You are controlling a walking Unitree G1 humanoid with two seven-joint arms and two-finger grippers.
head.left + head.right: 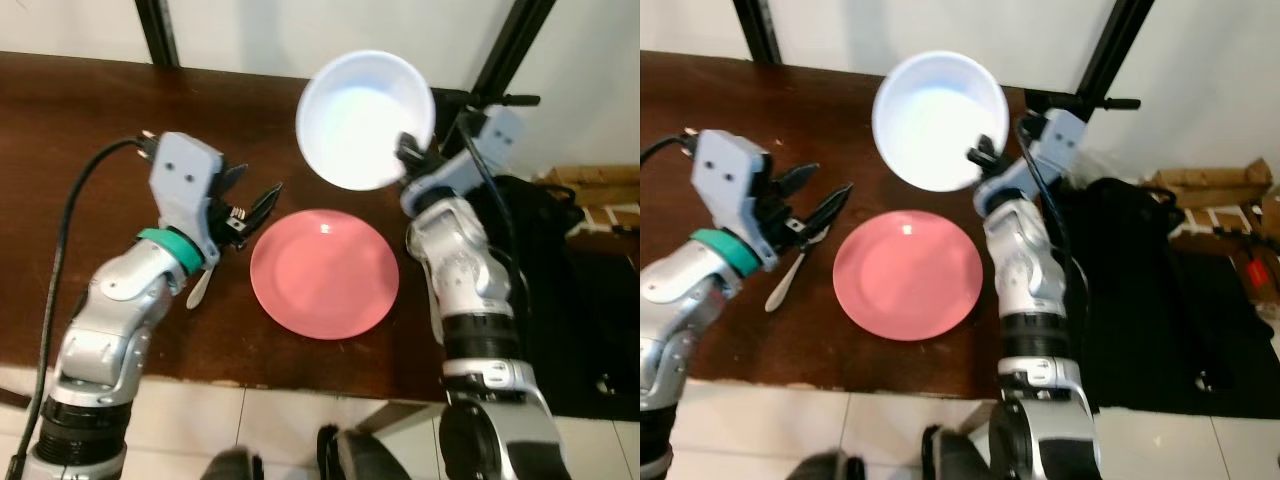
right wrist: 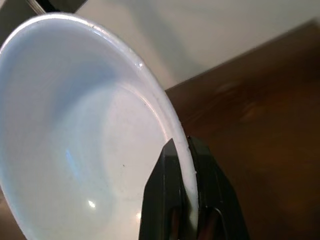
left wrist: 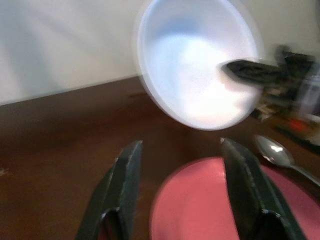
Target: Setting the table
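The right claw (image 2: pixel 187 200) pinches the rim of a white bowl (image 1: pixel 362 118), holding it tilted in the air above the worktop (image 1: pixel 60 150), beyond a pink plate (image 1: pixel 324 272). The left claw (image 1: pixel 252 205) hovers open beside the plate, over a utensil (image 1: pixel 790 275).

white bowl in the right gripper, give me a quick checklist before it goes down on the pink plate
1. Grip: right gripper is pinched on the rim of the round white bowl, one finger inside, one outside: ok.
2. Bowl level: tilted steeply, opening facing the camera: not ok.
3. Landing spot: round pink plate on the dark wooden table is bare: ok.
4. Alignment: bowl hangs beyond the plate's far edge, not over its centre: not ok.
5. Left gripper is open, beside the plate's left edge: ok.
6. Metal utensil lies left of the plate, apart from it: ok.
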